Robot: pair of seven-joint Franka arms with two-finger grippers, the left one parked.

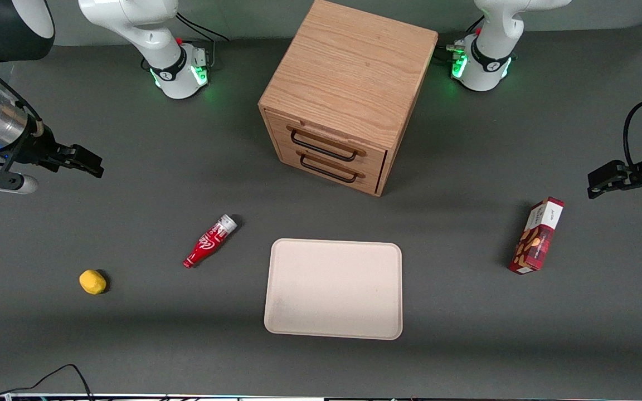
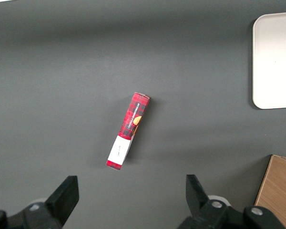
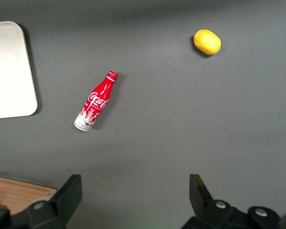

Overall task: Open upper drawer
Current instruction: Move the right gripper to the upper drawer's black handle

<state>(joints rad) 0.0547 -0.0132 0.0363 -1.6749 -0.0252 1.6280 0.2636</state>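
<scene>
**Upper drawer shut, two handles close together**

Upper drawer sits closed in the cabinet mid-table. The gripper, fingers spread, hovers near the table's working-arm edge. Likely risk: hooking the lower drawer handle instead.

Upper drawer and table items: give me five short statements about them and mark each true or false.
1. The upper drawer is shut. True.
2. The gripper is clamped on the drawer handle. False: it hangs open above the table toward the working arm's end, holding nothing.
3. The red bottle stands upright. False: it lies on its side.
4. The tray lies nearer to the front camera than the cabinet. True.
5. The yellow fruit is on the tray. False: it sits on the table, toward the working arm's end.
</scene>
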